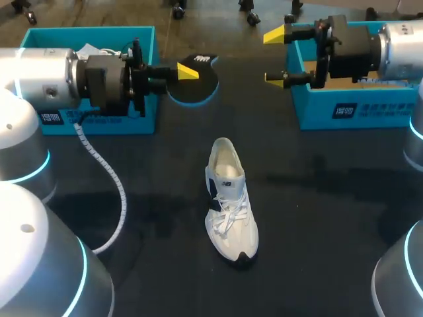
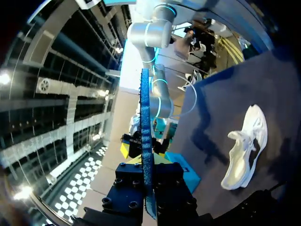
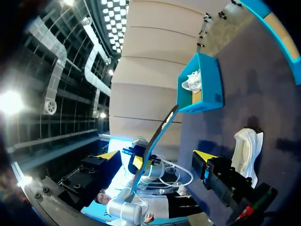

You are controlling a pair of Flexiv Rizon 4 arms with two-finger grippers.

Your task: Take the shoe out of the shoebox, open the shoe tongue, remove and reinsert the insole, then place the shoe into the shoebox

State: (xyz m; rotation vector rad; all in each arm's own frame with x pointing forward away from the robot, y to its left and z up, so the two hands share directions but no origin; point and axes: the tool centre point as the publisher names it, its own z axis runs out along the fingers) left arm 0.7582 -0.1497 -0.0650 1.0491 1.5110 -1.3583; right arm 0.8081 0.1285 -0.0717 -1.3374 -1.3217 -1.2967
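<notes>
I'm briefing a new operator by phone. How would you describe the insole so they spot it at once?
On the dark table, look past the white shoe in the middle to the blue shoebox at the far left. Just beside it, the left gripper holds the insole. It is the only flat, dark, foot-shaped piece with a light-blue rim.

White shoe [image 1: 229, 198] upright mid-table, black blue-edged insole [image 1: 198, 90] clamped in left gripper [image 1: 188, 71], open teal shoebox [image 1: 125, 124] behind.
</notes>
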